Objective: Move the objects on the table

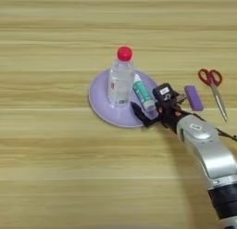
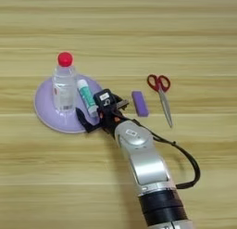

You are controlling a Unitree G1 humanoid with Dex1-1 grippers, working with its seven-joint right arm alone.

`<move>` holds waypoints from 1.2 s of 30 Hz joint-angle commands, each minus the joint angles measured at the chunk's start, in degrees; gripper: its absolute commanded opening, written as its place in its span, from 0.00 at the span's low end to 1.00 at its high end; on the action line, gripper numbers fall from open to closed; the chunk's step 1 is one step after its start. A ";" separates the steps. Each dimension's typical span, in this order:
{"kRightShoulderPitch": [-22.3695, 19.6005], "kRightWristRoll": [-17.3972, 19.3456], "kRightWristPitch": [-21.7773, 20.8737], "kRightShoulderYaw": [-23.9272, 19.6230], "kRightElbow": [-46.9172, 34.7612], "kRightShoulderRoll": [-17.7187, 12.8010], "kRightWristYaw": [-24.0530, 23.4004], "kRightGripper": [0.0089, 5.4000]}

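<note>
Striped yellowish wooden table [image 1: 55,177] fills both views beneath a lilac plate [image 1: 99,105].

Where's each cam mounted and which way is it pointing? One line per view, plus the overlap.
Left eye view: on the head, looking down at the table; silver forearm enters from lower right, reaching up-left.
Right eye view: same head, set slightly right; forearm rises from the bottom edge, its cable showing.
Shared: purple plate holding bottle and white tube; gripper at the plate's rim; purple block; scissors.
</note>
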 commanded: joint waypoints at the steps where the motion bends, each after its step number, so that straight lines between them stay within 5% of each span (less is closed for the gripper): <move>1: -3.23 -0.20 -1.00 -0.64 -0.21 -0.56 -0.64 0.99; 36: -3.74 0.97 -0.14 -0.07 3.45 0.08 1.18 0.99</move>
